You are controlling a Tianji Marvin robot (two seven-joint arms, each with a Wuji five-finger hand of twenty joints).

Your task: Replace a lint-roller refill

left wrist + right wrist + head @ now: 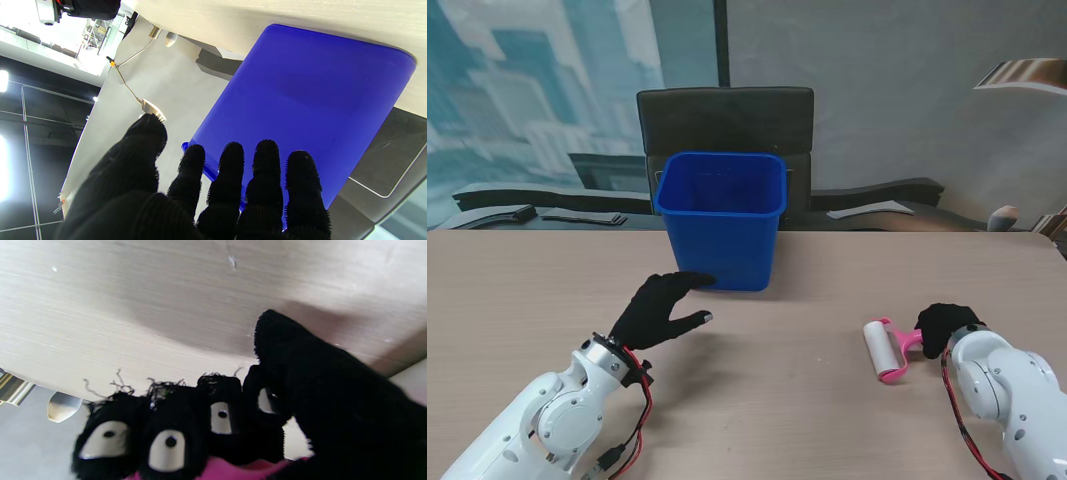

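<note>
The lint roller (pixel 887 350) is seen lying on the wooden table (pixel 807 400), well to the right of the blue bin (pixel 721 218) and nearer to me than it. Its white roll points away from the right hand (pixel 944 328), and its pink handle (pixel 910 343) is enclosed by that hand's black-gloved fingers. In the right wrist view the fingers (pixel 166 436) are shown curled closed, with a strip of pink handle (pixel 227 471) visible against them; the hand is thus closed on the handle.

The left hand (pixel 659 310) is held just in front of the blue bin, on its left side, with fingers extended and spread and nothing grasped. In the left wrist view the fingers (pixel 267 180) are directed at the bin's wall (pixel 300 100); whether the fingertips touch it cannot be told.

The blue bin stands upright toward the far edge of the table. Its outer front wall and only part of its inside are shown from the stand's view, and no contents can be made out.

Behind the bin a dark chair back (pixel 725 120) is seen, and beyond it a grey wall and a cityscape panel (pixel 537 90).
</note>
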